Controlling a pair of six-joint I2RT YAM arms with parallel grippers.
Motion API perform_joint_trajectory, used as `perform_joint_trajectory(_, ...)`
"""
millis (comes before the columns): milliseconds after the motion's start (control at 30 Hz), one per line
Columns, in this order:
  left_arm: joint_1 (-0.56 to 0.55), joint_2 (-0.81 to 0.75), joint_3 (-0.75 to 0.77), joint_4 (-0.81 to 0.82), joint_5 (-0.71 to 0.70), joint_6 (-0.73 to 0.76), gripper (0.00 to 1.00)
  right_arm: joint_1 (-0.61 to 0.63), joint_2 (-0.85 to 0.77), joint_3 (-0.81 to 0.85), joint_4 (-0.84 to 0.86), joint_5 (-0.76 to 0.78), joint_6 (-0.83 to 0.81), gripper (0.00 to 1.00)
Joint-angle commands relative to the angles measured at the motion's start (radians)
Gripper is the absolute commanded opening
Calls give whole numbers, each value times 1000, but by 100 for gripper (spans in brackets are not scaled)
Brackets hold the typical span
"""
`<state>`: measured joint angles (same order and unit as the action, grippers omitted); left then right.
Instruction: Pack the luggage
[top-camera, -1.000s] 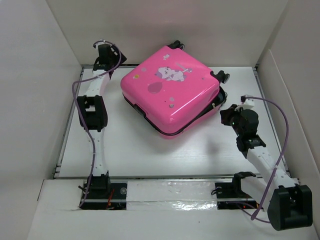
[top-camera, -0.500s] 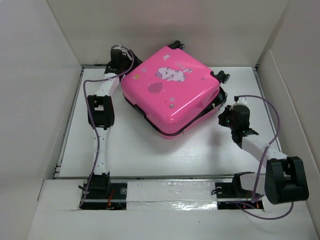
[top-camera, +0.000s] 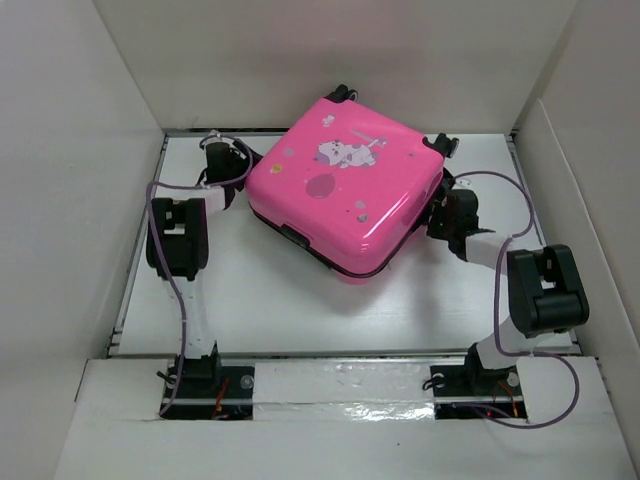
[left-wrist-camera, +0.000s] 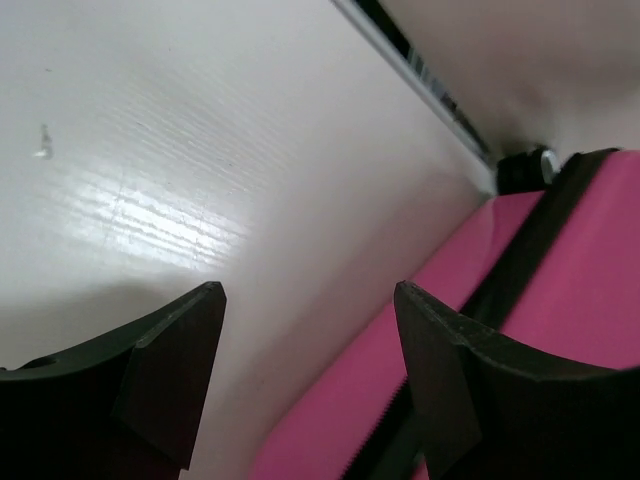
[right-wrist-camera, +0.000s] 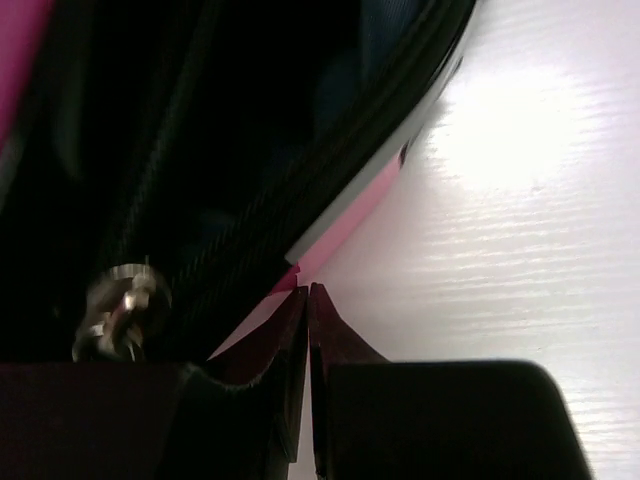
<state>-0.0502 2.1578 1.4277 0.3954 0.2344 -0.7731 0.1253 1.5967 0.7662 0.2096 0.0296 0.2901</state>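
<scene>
The pink luggage (top-camera: 345, 180) lies flat at the back middle of the table, lid gaping on the right, cartoon stickers on top, black wheels at its far corners. My left gripper (top-camera: 238, 172) is open at its left side; in the left wrist view (left-wrist-camera: 310, 300) the pink shell and black zip seam (left-wrist-camera: 500, 300) run past its right finger. My right gripper (top-camera: 440, 212) is shut and empty at the luggage's right side. In the right wrist view its fingertips (right-wrist-camera: 308, 292) sit at the lower pink shell edge (right-wrist-camera: 340, 235), under the black zip band, with a metal zip pull (right-wrist-camera: 115, 300) to the left.
White walls enclose the table on the left, back and right. A metal rail (left-wrist-camera: 430, 85) runs along the table's far edge behind the luggage. Both arm bases sit at the near edge, and bare white table lies in front of the luggage.
Both arms have swung in against the luggage's sides. The left gripper came forward and right to its left side. The lid's right side, gaping before, still gapes. The luggage turned slightly.
</scene>
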Motion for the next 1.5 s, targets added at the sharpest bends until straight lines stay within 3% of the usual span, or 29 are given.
perform_joint_trajectory(0,-91,-200,-148,215,4,-31,66,80,9,94,180,-164,-14,10)
perform_joint_trajectory(167,-112,-320,-312,289,-4,-35,66,123,40,166,117,-221,-51,10)
perform_joint_trajectory(400,-155,-571,-698,428,-73,-60,66,174,20,154,100,-261,-75,10)
perform_joint_trajectory(600,-194,-710,-860,477,-41,-83,66,160,19,153,117,-295,-69,11)
perform_joint_trajectory(767,-220,-799,-915,474,-24,-95,66,99,5,176,94,-347,-66,20)
perform_joint_trajectory(1000,-292,-926,-986,439,-15,-117,66,-12,-76,105,79,-339,-45,45)
perform_joint_trajectory(1267,-404,-1009,-986,384,-56,-97,69,-70,-239,22,94,-315,-9,60)
perform_joint_trajectory(1367,-404,-1102,-952,202,-202,-34,73,-70,-297,-10,63,-307,-17,62)
perform_joint_trajectory(1467,-390,-1190,-952,137,-351,3,78,-79,-355,-74,85,-306,-3,60)
